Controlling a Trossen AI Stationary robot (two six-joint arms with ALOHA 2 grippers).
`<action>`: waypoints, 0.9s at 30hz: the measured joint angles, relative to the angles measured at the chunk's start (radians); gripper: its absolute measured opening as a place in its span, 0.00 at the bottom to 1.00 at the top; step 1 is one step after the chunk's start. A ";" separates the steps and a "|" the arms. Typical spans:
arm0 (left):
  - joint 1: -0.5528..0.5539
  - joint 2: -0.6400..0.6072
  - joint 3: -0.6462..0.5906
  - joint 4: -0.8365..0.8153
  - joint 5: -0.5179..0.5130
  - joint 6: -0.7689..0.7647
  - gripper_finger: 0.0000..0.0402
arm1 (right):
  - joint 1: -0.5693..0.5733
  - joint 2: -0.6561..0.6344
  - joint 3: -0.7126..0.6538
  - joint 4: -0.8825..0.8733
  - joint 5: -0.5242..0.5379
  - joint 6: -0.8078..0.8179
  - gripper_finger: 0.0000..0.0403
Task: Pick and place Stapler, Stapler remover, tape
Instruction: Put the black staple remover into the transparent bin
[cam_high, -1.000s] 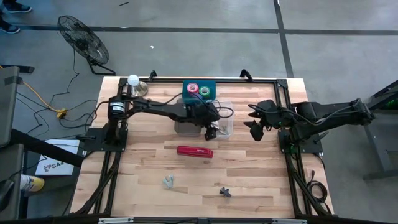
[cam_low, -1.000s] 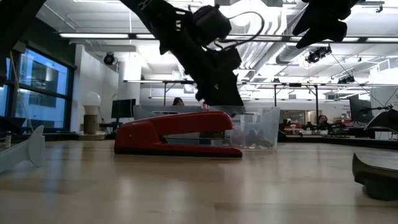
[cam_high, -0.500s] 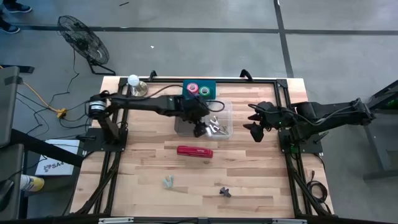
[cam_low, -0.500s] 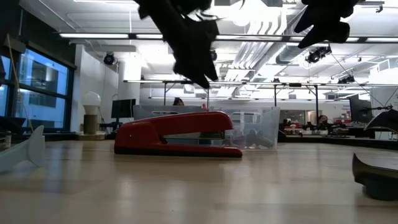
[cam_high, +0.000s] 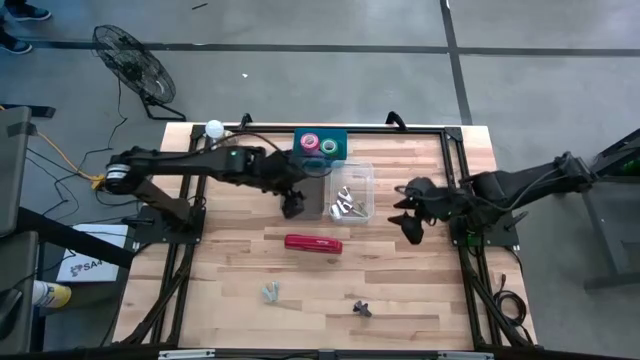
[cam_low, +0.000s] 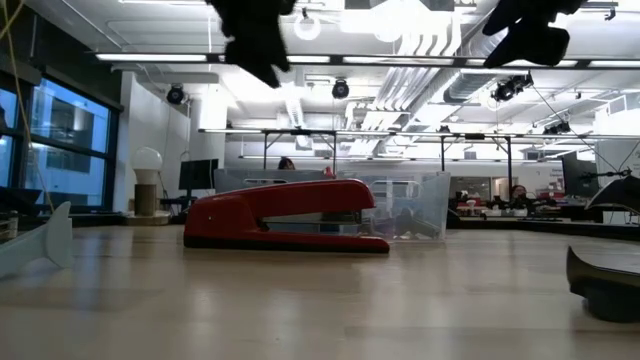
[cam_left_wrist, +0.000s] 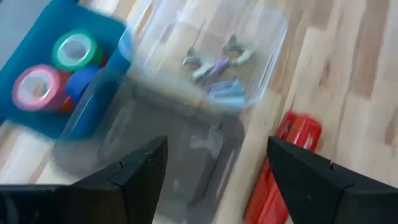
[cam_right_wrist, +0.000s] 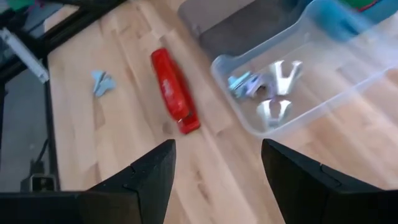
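Since the earlier frame, my left pincer has backed off the clear bin, released and empty. Stapler lies on the surface below, unpicked; tape sits in the blue tray. My right pincer waits released, clear of the left's path.

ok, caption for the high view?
Red stapler on the table, clear bin behind it, both arms raised either side with nothing held.

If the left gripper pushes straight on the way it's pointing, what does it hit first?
Probably the clear plastic bin: the open left gripper looks straight at it from above. Its height above the table is unclear. The stapler lies off to one side of that line.
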 joint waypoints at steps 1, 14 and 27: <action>-0.008 -0.016 0.000 -0.031 -0.014 -0.010 0.67 | 0.017 0.013 0.000 0.005 -0.002 0.011 0.57; -0.162 -0.152 -0.001 -0.234 -0.095 -0.102 0.67 | 0.316 0.300 0.000 0.224 -0.005 0.332 0.57; -0.316 -0.203 -0.001 -0.280 -0.094 -0.137 0.67 | 0.522 0.653 0.000 0.569 -0.117 0.508 0.57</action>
